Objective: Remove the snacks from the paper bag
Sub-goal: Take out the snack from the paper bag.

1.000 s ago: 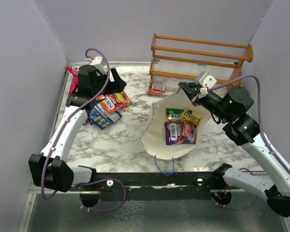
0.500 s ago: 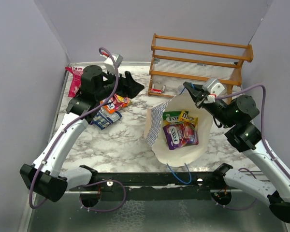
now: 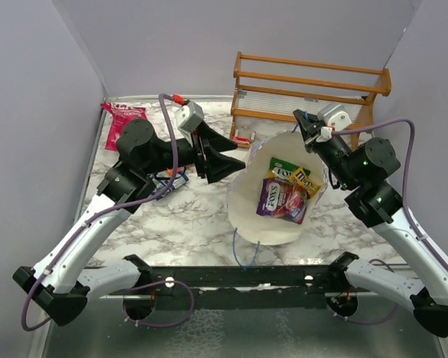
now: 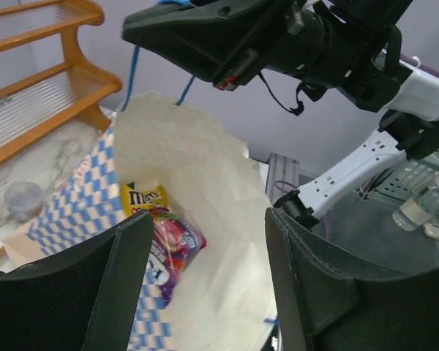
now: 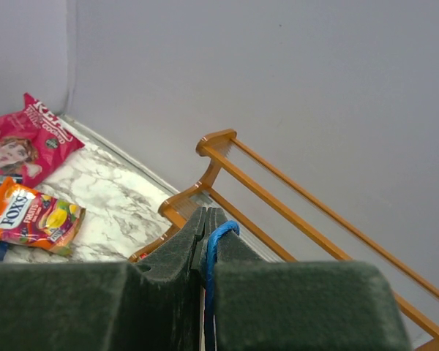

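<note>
We hold the bag (image 3: 263,218) by its cord (image 5: 218,232), right gripper (image 5: 205,245) clamped. The left gripper (image 3: 237,155), jaws apart at frame centre, must next grip the bag's left rim.

Overhead, left wrist: shared paper bag (image 3: 267,226)
</note>
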`<control>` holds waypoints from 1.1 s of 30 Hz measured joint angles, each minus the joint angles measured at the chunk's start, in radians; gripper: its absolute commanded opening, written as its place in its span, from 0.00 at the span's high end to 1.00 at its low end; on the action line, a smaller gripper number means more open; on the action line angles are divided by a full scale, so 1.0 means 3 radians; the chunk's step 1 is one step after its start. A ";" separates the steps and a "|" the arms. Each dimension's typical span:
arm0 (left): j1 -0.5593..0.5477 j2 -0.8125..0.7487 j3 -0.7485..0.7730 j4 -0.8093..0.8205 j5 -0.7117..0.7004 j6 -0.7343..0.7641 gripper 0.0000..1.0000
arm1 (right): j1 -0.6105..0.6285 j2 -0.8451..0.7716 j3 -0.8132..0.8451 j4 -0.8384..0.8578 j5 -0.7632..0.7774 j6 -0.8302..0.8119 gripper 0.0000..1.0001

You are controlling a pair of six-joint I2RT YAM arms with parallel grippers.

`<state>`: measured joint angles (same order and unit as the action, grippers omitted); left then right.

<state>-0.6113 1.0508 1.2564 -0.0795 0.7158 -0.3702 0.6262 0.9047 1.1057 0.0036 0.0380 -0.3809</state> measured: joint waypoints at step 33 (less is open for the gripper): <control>-0.2327 0.1595 -0.0704 0.1418 -0.3150 0.0947 0.73 | 0.0000 -0.0052 0.0130 -0.0216 0.0006 0.0160 0.98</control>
<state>-1.3094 1.5291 1.0451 0.3458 -0.2291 -0.0860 0.6262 0.8890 1.1446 -0.0612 0.0399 -0.3328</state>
